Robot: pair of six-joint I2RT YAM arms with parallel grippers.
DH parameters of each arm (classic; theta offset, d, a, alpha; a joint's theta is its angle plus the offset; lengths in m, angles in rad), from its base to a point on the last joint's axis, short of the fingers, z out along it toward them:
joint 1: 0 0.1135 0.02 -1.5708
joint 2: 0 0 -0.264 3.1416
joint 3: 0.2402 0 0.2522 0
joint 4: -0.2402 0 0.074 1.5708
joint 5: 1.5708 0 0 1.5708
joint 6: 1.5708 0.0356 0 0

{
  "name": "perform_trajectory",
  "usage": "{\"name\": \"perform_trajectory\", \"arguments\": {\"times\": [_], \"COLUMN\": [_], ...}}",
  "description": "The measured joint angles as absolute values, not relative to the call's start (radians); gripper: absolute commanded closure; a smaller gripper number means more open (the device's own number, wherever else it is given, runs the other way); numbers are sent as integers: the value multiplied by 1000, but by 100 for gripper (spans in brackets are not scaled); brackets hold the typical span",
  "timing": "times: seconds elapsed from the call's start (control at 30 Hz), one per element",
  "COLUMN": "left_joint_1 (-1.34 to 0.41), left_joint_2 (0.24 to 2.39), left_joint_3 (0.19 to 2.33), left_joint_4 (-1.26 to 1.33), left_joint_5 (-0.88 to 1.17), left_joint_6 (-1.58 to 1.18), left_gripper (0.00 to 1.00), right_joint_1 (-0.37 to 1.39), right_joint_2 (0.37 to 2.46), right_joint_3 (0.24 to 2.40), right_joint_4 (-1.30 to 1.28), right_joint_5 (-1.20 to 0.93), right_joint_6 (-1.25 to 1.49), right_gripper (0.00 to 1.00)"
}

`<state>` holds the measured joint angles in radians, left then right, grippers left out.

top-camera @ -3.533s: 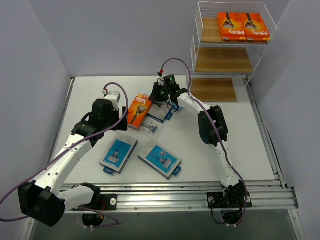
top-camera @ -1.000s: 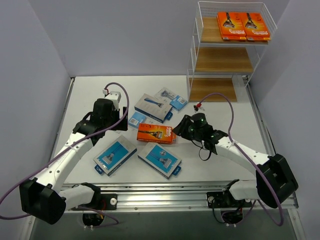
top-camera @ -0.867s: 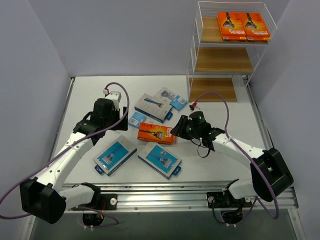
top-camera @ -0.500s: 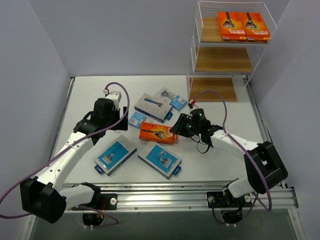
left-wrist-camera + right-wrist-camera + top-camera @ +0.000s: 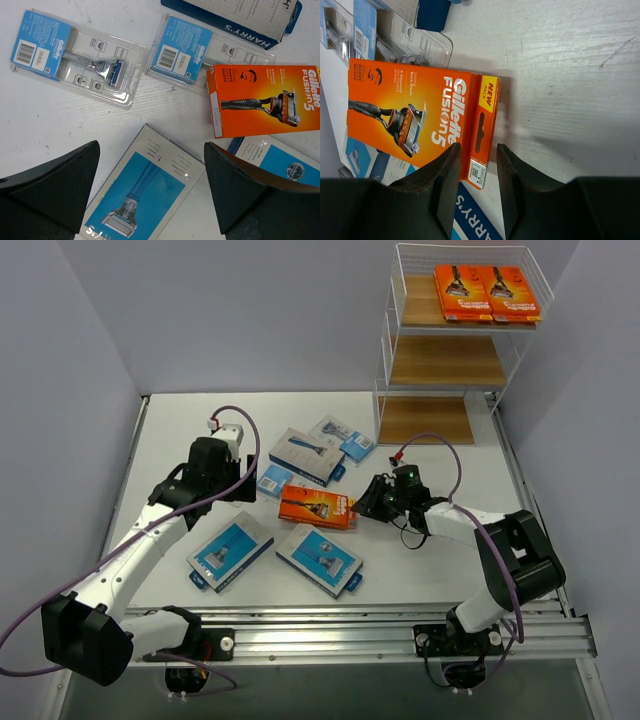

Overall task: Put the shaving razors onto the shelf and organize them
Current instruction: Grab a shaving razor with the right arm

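1. You're at the pick-up: your right hand (image 5: 478, 148) closes in on the end of the flat orange cardboard razor box (image 5: 420, 120), which lies low on the white surface (image 5: 430, 455), well apart from the tall white wire shelf with wooden tiers (image 5: 445, 362).
2. Next, lift it clear and carry it to the top tier, beside the two orange boxes (image 5: 486, 292).
3. Your left hand (image 5: 151, 147) hovers spread wide, holding nothing.
4. The box reads "Gillette Fusion5" and "NEW PACK"; the blue-and-grey box (image 5: 240, 17) reads "HARRY'S".

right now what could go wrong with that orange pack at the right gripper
The right gripper is closing in on the orange pack only at one short end, so it may swing or slip when lifted.
That pack overlaps a blue pack and a blister pack; dragging could scatter them.
The wire rim of the shelf could snag it.
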<state>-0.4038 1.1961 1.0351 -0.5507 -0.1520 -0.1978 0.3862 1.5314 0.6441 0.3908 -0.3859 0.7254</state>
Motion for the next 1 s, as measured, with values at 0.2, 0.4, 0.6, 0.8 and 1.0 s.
{"name": "perform_trajectory", "arguments": {"times": [0.2, 0.4, 0.6, 0.8, 1.0], "left_joint_1": [-404, -404, -404, -404, -404], "left_joint_2": [1200, 1205, 1205, 1205, 1205], "left_joint_3": [1035, 1037, 1037, 1037, 1037], "left_joint_4": [-551, -551, -551, -551, -551], "left_joint_5": [-152, -152, -152, -152, -152], "left_joint_6": [-197, -197, -197, -197, -197], "left_gripper": [6, 6, 6, 6, 6], "right_joint_1": [385, 385, 379, 379, 379], "right_joint_2": [1571, 1592, 1618, 1634, 1634], "right_joint_3": [641, 640, 636, 626, 624], "right_joint_4": [423, 453, 471, 499, 519], "right_joint_5": [-402, -409, -409, -409, -409], "right_joint_6": [725, 727, 735, 752, 760], "right_gripper": [70, 72, 75, 77, 77]}}
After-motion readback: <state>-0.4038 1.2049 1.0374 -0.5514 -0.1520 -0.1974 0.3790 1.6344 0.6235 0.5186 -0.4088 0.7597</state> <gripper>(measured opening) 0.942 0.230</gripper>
